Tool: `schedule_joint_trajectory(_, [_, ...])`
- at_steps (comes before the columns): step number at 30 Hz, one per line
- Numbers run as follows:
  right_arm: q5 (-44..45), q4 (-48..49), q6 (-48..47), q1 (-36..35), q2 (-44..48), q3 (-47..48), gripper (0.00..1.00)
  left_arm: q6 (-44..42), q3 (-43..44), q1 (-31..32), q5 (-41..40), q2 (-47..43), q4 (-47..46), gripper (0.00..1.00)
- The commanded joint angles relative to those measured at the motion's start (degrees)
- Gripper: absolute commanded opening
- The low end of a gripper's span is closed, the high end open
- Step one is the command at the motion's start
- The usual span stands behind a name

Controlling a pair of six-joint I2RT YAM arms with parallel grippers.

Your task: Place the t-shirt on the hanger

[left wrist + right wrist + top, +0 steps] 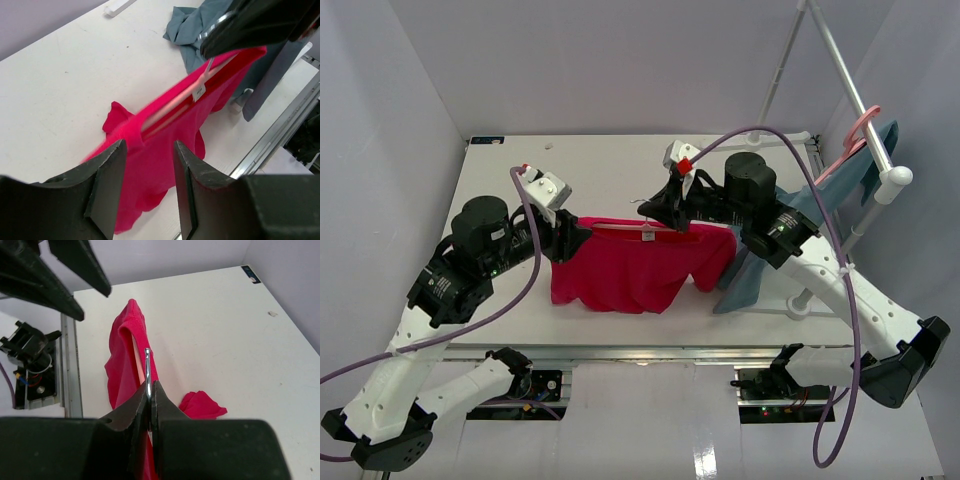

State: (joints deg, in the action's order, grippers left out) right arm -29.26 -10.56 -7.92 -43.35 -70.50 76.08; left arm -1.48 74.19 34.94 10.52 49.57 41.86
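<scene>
The left claw (148,146) stands partly open with nothing between its jaws. Its fingers (107,185) frame the left shoulder of the t-shirt (630,270), which sits just ahead of the tips. I cannot tell whether the cloth brushes a finger there.

The shirt hangs over the middle of the desk (620,160), and its top edge is stretched almost straight between the two arms. The hanger (165,112) shows as a pale bar inside the neck opening, beside the small white label (199,91). The lower part of the shirt sags down, and some of the hem seems to rest on the desk.

To the right, the right claw (150,387) is pinched fully closed on the thin hook rising from the hanger's middle. That grip carries both hanger and shirt.

The hanger's long axis runs left to right, from the open claw towards the closed one. Its left end points straight at the left claw, so the left arm is the nearer one for that shoulder. The shirt looks largely threaded on. By my judgement, what is left is seating the left shoulder over the bar's end, and the left arm must do it while the right holds the hook steady.

Far right, a blue-grey garment (760,270) hangs from the rack (850,80), just beside the shirt's right sleeve.
</scene>
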Motion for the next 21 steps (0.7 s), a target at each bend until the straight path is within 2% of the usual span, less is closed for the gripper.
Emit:
schedule_joint_trajectory(1, [6.5, 1.8, 3.7, 0.2, -0.6, 6.9, 0.08, 0.4, -2.9, 0.0, -0.5, -2.8, -4.2, 0.53])
schedule_joint_trajectory(3, [6.2, 3.2, 4.8, 0.3, -1.2, 10.8, 0.08, 0.7, -3.4, 0.0, -1.3, -3.3, -5.6, 0.53])
schedule_joint_trajectory(6, [11.7, 4.4, 7.5, 0.3, -3.4, 16.6, 0.08, 2.2, -3.2, 0.0, -4.0, -3.8, -6.6, 0.53])
schedule_joint_trajectory(8, [16.7, 0.4, 9.7, 0.3, -7.3, 27.6, 0.08, 3.4, -2.9, 0.0, -5.8, -4.2, -6.9, 0.53])
schedule_joint_trajectory(10, [18.1, -1.5, 10.7, 0.3, -8.8, 32.6, 0.08, 3.6, -3.4, 0.0, -5.8, -4.8, -7.1, 0.54])
schedule_joint_trajectory(13, [16.5, -3.2, 11.9, 0.2, -8.5, 31.6, 0.08, 2.8, -5.8, 0.0, -3.4, -5.5, -8.0, 0.54])
schedule_joint_trajectory(21, [4.0, -1.1, 3.4, 0.2, -2.4, 16.1, 0.08, -0.6, -6.1, 0.0, 1.9, -6.2, -9.4, 0.55])
